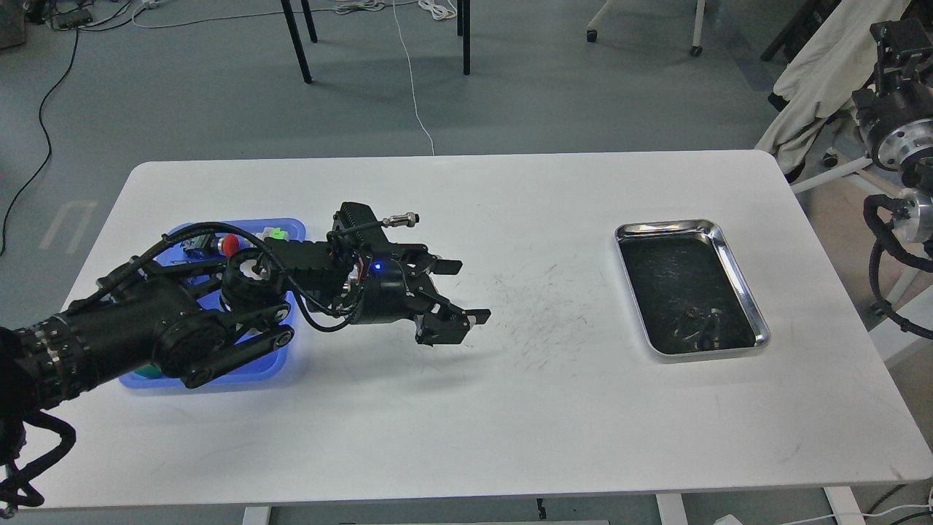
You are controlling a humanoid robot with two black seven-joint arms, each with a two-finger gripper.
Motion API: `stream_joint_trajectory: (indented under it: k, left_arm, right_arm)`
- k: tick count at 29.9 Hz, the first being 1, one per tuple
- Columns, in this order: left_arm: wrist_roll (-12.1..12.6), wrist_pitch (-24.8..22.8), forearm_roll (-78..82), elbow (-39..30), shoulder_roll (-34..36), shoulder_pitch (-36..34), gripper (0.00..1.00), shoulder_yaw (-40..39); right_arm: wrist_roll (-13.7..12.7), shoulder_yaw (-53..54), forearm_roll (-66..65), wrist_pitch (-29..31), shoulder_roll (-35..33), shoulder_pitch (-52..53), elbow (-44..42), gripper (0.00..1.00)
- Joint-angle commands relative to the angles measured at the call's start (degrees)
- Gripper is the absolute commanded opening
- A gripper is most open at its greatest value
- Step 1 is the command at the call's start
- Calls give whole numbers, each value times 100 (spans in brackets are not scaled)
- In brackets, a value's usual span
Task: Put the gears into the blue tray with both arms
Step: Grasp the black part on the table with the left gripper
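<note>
Hovering mid-frame over the table (466,408), the left pincer (455,295) gapes wide, holding nothing. The steel tray (736,251) at right lies empty, well apart from the blue tray (291,226) at left. Being tiny, dark on dark, they could slip the fingers. The right pincer's state I cannot tell.

The left arm (146,321) was matte black with thick rounded joint housings, a ribbed sleeve near the shoulder and looping black cables. A small blue light glowed just behind the left gripper (461,292). The right arm (900,146) showed silver wrist rings and black cabling.
</note>
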Motion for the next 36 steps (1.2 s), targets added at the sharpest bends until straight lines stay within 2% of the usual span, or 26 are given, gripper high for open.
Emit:
stream_joint_trajectory:
  k: [1, 8, 11, 18, 26, 31, 36]
  left_arm:
    - [0, 37, 11, 329, -222, 29, 95, 6]
    - [0, -25, -50, 594, -425, 134, 98, 6]
    - [0, 10, 20, 751, -460, 292, 98, 15]
    - [0, 239, 345, 910, -513, 424, 94, 137]
    - [0, 827, 363, 1630, -838, 547, 78, 550]
    - [0, 960, 363, 1745, -900, 582, 70, 595]
    - [0, 986, 363, 1780, -891, 583, 52, 630]
  right_arm:
    - [59, 399, 5, 4, -25, -247, -4, 94]
    - [129, 1675, -22, 258, -157, -968, 241, 95]
    - [261, 1781, -22, 294, -289, -1092, 470, 96]
    - [341, 1790, -39, 303, -307, -1127, 506, 96]
    - [341, 1773, -83, 294, -280, -1127, 497, 96]
    - [341, 1773, -109, 294, -263, -1127, 497, 96]
    - [350, 1746, -118, 285, -245, -1145, 488, 96]
